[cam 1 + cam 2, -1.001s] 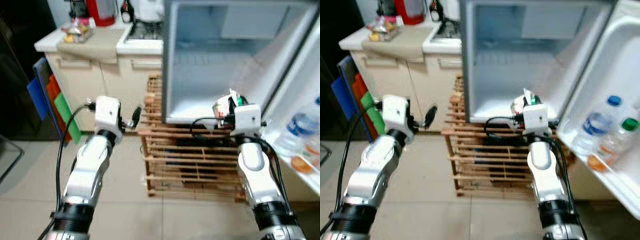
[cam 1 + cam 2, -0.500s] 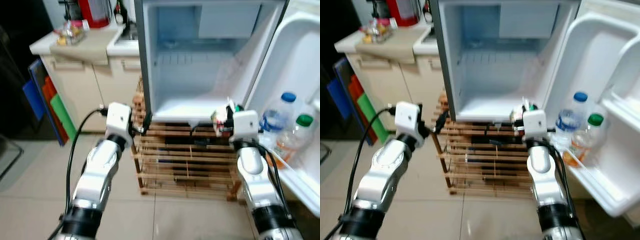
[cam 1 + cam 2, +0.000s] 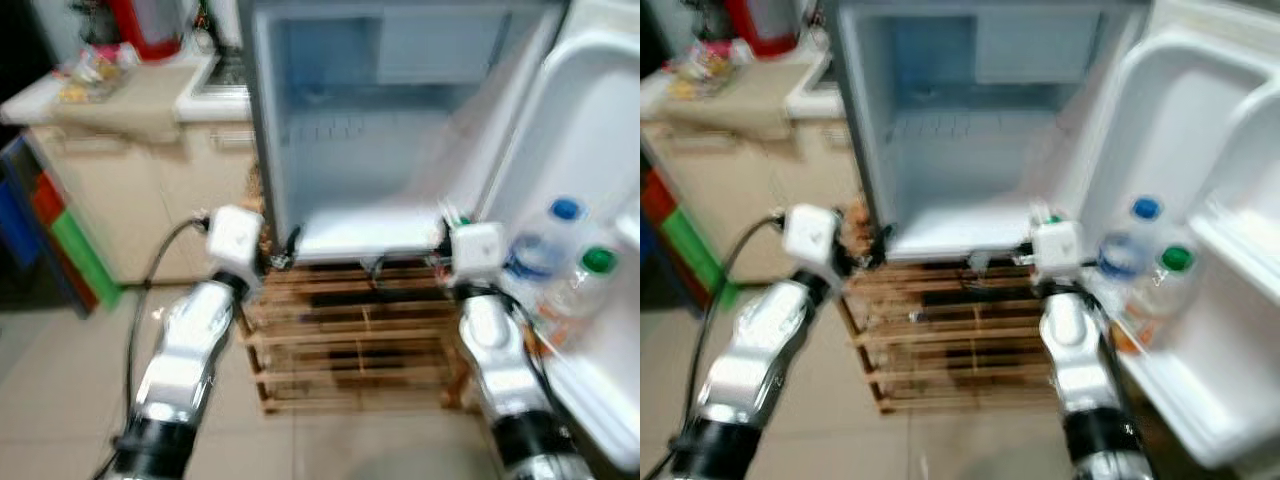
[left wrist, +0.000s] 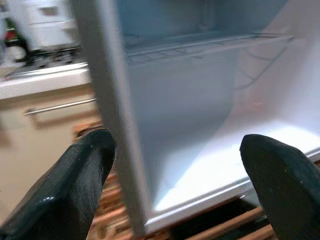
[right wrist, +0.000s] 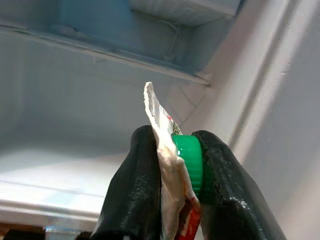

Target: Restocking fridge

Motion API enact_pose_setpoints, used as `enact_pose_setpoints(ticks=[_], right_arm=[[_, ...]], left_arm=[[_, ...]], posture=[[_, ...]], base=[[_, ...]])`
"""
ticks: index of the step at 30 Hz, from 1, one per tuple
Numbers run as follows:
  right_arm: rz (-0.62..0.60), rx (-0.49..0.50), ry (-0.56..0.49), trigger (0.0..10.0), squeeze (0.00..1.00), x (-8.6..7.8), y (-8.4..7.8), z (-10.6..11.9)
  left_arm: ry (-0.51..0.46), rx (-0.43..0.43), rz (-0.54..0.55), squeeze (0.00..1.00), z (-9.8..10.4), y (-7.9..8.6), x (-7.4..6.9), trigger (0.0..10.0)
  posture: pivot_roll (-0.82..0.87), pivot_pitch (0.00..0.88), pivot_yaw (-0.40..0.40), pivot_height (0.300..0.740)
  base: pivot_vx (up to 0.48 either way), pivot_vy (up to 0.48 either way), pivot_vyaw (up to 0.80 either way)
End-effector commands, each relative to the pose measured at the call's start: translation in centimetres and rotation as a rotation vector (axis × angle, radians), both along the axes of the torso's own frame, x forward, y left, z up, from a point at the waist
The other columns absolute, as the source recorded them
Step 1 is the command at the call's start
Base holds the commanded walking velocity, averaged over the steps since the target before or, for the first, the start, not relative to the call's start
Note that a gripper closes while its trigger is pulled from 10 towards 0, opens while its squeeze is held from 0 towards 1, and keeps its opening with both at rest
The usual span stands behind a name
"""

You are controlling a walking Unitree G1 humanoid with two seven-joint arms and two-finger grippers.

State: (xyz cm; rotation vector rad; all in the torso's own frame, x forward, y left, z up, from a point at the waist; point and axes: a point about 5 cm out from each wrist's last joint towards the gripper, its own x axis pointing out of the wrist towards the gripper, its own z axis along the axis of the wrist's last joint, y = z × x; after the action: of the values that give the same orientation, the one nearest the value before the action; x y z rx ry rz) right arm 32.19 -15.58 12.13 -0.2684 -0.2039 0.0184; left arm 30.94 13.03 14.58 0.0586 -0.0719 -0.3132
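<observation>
While the right gripper clamps a carton with a green cap between its two black fingers, it hangs just at the front lip of the open fridge, near the right end of the white fridge floor. That floor looks bare, so the carton still has to go in and be set down. To do this well, I judge the arm should carry the carton straight over the lip and well inside, keeping it upright so the crumpled top does not catch the wire shelf above, then lower it until the base sits flat before the fingers let go. It should stay off the open door, whose pocket holds two bottles close beside the arm. The left gripper, fingers spread wide and grasping nothing, straddles the fridge's left wall and should stay out of the way. A wooden rack sits under the fridge; the counter lies to the left.
</observation>
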Motion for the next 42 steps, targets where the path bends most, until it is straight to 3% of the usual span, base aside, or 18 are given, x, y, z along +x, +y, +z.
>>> enact_pose_setpoints(ticks=[1,7,11,21,22,30,33,38,42], right_arm=[[-0.024,-0.007,-0.016,0.0,0.00,0.5,-0.9,0.8],[0.028,0.004,-0.026,0.0,0.00,1.0,0.1,1.6],[0.042,-0.025,-0.037,0.0,0.00,1.2,0.1,1.9],[-0.004,-0.144,-0.029,0.0,0.00,0.8,-1.9,1.3],[-0.027,-0.184,-0.020,0.0,0.00,0.6,-2.8,1.1],[-0.118,-0.287,0.018,0.0,0.00,0.1,-5.8,0.3],[-0.186,-0.335,0.038,0.0,0.00,-0.1,-8.1,0.2],[-0.215,-0.343,0.027,0.0,0.00,0.0,-8.9,0.7],[-0.161,-0.276,-0.026,0.0,0.00,0.5,-7.5,1.8]], left_arm=[[-0.050,-0.017,-0.053,0.00,1.0,-1.0,-0.2,10.0],[-0.148,-0.032,-0.125,0.00,3.3,-1.6,-1.2,10.0],[-0.158,-0.040,-0.141,0.00,3.9,-1.6,-1.3,10.0],[-0.126,-0.066,-0.146,0.00,3.5,-1.7,-1.6,10.0],[-0.122,-0.069,-0.151,0.00,3.5,-1.8,-1.6,10.0],[-0.108,-0.078,-0.160,0.00,3.4,-2.0,-1.5,10.0],[-0.098,-0.087,-0.156,0.00,3.3,-1.9,-1.4,10.0],[-0.096,-0.089,-0.155,0.00,3.3,-1.8,-1.4,10.0],[-0.092,-0.089,-0.156,0.00,3.3,-1.8,-1.4,10.0]], posture=[[-0.12,0.000,0.042,0.740],[-0.11,0.000,0.034,0.740],[-0.10,0.000,0.028,0.740],[-0.10,0.000,0.029,0.740],[-0.11,0.000,0.035,0.740],[-0.12,0.000,0.039,0.740],[-0.13,0.000,0.041,0.740],[-0.13,0.000,0.046,0.740],[-0.13,0.000,0.048,0.740]], base=[[0.458,0.000,0.00],[0.441,0.000,0.00],[0.000,0.000,0.00],[0.000,0.000,0.00],[0.000,0.000,0.00],[0.000,0.000,0.00],[0.000,0.000,0.00],[0.000,0.000,0.00],[0.000,0.000,0.00]])
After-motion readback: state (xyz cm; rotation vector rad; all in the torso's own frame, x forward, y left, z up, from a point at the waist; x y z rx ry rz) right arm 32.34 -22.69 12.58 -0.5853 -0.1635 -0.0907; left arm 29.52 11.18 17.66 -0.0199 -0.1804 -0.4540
